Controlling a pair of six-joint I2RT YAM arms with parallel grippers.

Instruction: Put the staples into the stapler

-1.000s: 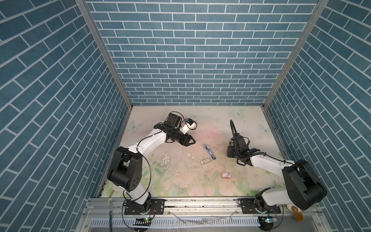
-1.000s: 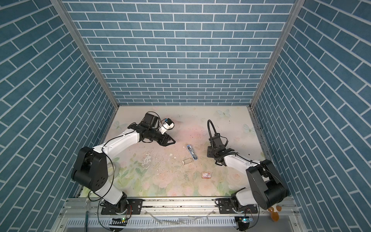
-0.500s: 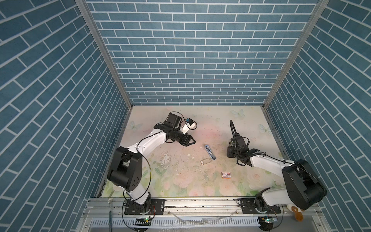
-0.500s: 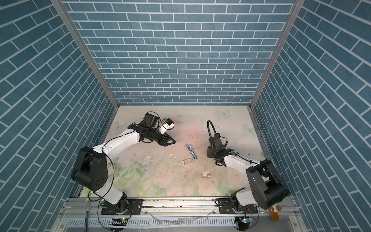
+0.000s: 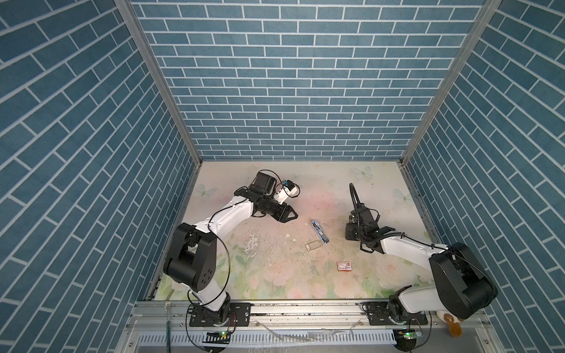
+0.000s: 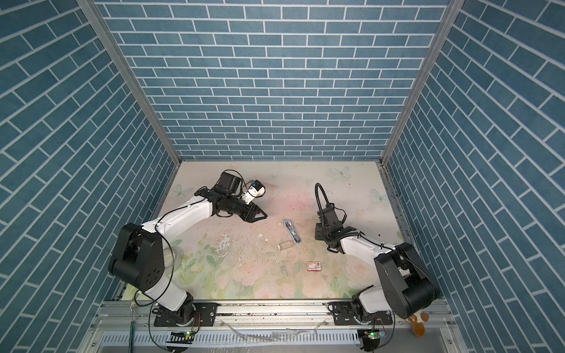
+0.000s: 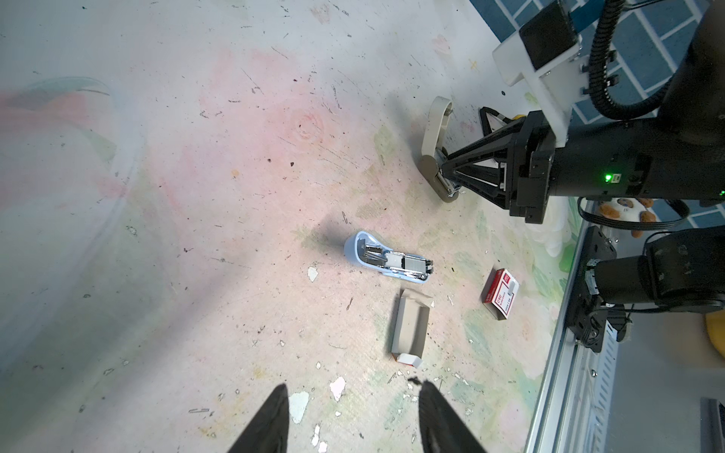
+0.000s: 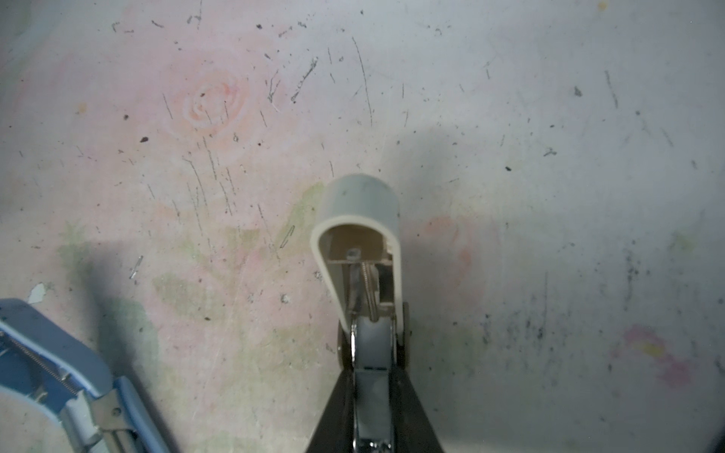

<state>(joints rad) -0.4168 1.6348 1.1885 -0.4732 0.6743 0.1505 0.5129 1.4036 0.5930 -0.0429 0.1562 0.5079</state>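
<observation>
Starting on the left, the left gripper (image 5: pixel 289 215) hangs above the mat (image 7: pixel 196 176), its fingers (image 7: pixel 274 415) spread with nothing between them. Next along lies the blue stapler (image 7: pixel 388 261), opened flat with its channel bared. Something silver sits at the front of that channel, and I cannot tell whether it is staples or the pusher.

Just beside it, near but not touching, an empty pale card tray (image 7: pixel 416 299) lies flat on the mat. Its bare card floor shows, and there are no staples to be seen in it. Further right is the red-and-white box (image 7: pixel 502 292), lying apart from the tray.

Rightmost, the right gripper (image 7: pixel 449 182) is clenched on the metal base of the cream stapler (image 8: pixel 359 204), whose lid stands swung up so the spring inside shows. This one looks like the stapler being readied for loading.

A strip should be very light, stiff along its length, smooth and slippery. It is also probably brittle, since bending or a hard pinch would likely snap it into pieces. The best hold is probably across the two long sides near the middle, squeezed gently and lifted straight up. The tray is light card and may slide.
</observation>
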